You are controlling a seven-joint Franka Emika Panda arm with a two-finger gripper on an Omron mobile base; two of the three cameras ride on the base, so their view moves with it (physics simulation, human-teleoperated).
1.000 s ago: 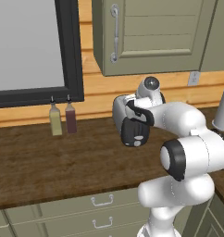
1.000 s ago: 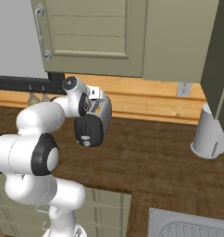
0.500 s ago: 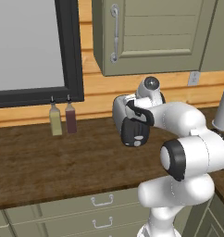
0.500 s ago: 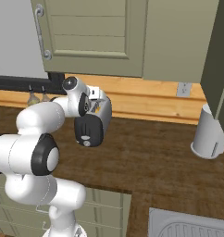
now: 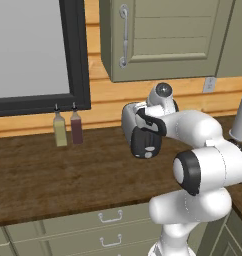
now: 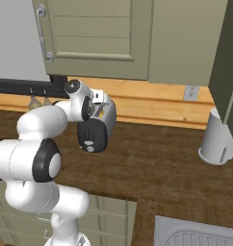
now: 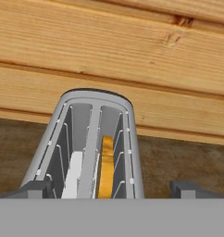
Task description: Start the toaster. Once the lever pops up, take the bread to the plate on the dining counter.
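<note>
Wood-panelled wall and grey-green cupboards back a dark brown surface (image 5: 53,175) where the toaster (image 5: 129,120) stands, near the wall. From the left base view, the white arm folds forward over the toaster's black end face (image 5: 144,143), hiding the gripper itself; two small bottles (image 5: 67,129) stand well to the left under a dark-framed window. From the right base view, the same toaster (image 6: 105,117) sits just beyond the arm's wrist, its dark end (image 6: 92,136) facing us, and a pale cylindrical container (image 6: 215,139) stands far off to the right. From the hand view, the camera looks down along the slots: the left slot is empty, and a golden-brown piece of bread sits in the right. Two dark fingertips (image 7: 33,189) rise wide apart on either side of the toaster, so the gripper looks spread and holding nothing. I cannot see the lever, so a downward press could miss it and shove the toaster along instead.
</note>
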